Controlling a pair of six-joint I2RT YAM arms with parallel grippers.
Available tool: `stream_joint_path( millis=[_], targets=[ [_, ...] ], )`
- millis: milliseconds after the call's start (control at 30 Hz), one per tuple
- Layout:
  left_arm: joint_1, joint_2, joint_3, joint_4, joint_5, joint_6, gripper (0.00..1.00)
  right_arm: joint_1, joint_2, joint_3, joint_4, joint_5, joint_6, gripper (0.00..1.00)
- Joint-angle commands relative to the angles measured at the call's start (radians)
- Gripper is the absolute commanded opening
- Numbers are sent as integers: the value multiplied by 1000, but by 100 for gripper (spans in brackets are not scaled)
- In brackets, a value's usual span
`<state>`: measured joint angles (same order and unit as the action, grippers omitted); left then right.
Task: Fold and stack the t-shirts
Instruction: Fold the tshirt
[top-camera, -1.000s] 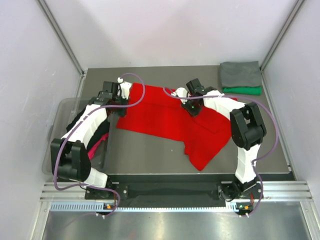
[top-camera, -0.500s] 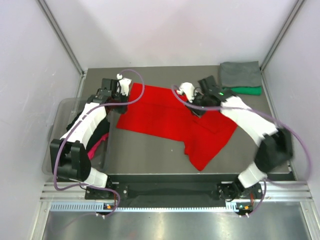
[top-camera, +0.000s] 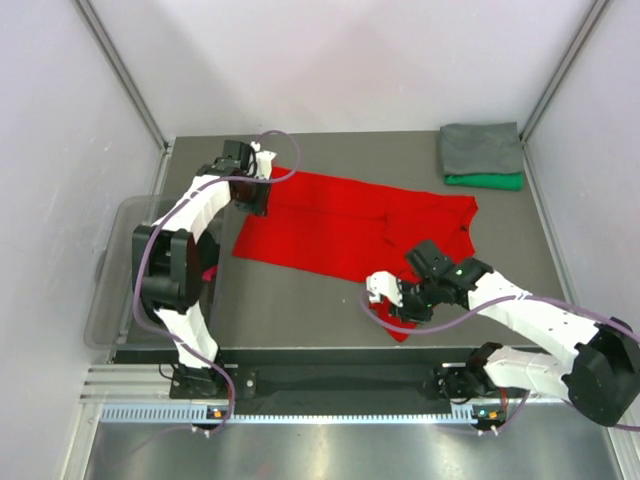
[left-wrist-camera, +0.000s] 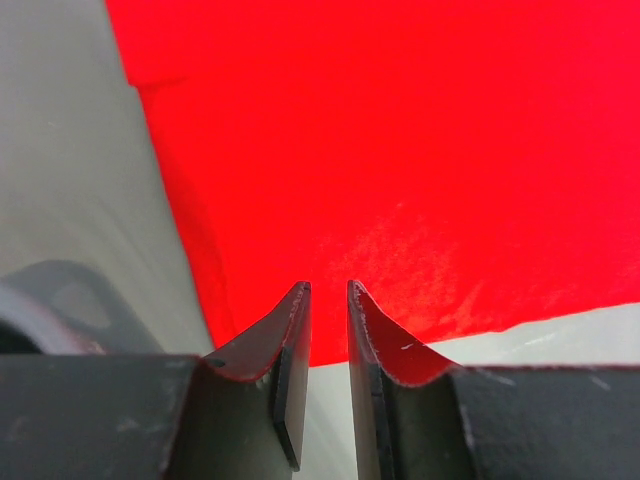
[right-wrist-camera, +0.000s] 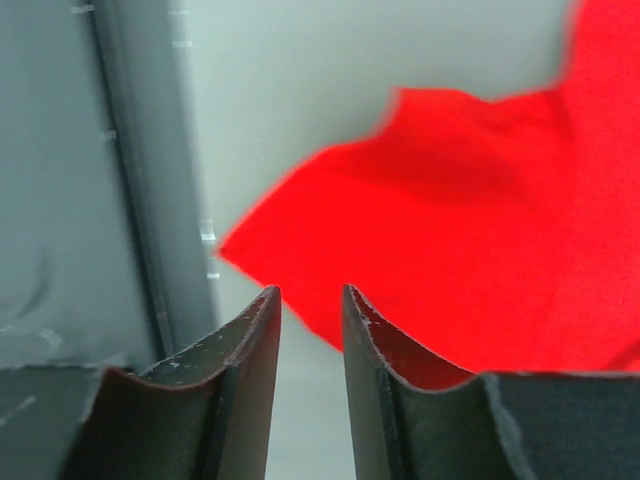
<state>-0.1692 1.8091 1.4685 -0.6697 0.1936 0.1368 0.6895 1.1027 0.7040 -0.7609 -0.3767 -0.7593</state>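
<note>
A bright red t-shirt (top-camera: 330, 225) lies spread across the middle of the table. My left gripper (top-camera: 256, 198) hovers at its far left corner; in the left wrist view its jaws (left-wrist-camera: 326, 288) stand a little apart with nothing between them, the red cloth (left-wrist-camera: 400, 150) just beyond the tips. My right gripper (top-camera: 392, 312) is at the shirt's near corner by the front edge, open and empty (right-wrist-camera: 310, 292), the red corner (right-wrist-camera: 480, 200) just ahead. A folded grey t-shirt (top-camera: 481, 147) lies on a folded green one (top-camera: 486, 181) at the far right.
A translucent plastic tub (top-camera: 120, 290) stands at the left, with black cloth (top-camera: 207, 247) and a bit of magenta cloth (top-camera: 208, 272) inside. The table's front rail (right-wrist-camera: 130, 180) lies close to my right gripper. Pale walls enclose the table.
My right arm swung from the shirt's far middle down to its near corner. The shirt's right side still lies where it did before. My left gripper shifted slightly along the far left corner.
</note>
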Motion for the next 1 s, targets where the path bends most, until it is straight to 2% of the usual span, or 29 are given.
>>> stream_joint_path(
  millis=[0, 267, 467, 700, 967],
  targets=[
    [11, 25, 53, -41, 1, 9, 26, 51, -32, 5, -12, -106, -48, 32],
    [11, 67, 98, -57, -25, 10, 26, 185, 54, 9, -46, -114, -58, 39],
    [11, 84, 138, -71, -20, 7, 26, 263, 103, -41, 11, 5, -60, 39],
    [11, 85, 135, -71, 3, -5, 26, 274, 94, -61, 46, 81, -48, 38],
    [11, 93, 133, -70, 17, -9, 26, 274, 143, -63, 75, 96, -37, 39]
  ],
)
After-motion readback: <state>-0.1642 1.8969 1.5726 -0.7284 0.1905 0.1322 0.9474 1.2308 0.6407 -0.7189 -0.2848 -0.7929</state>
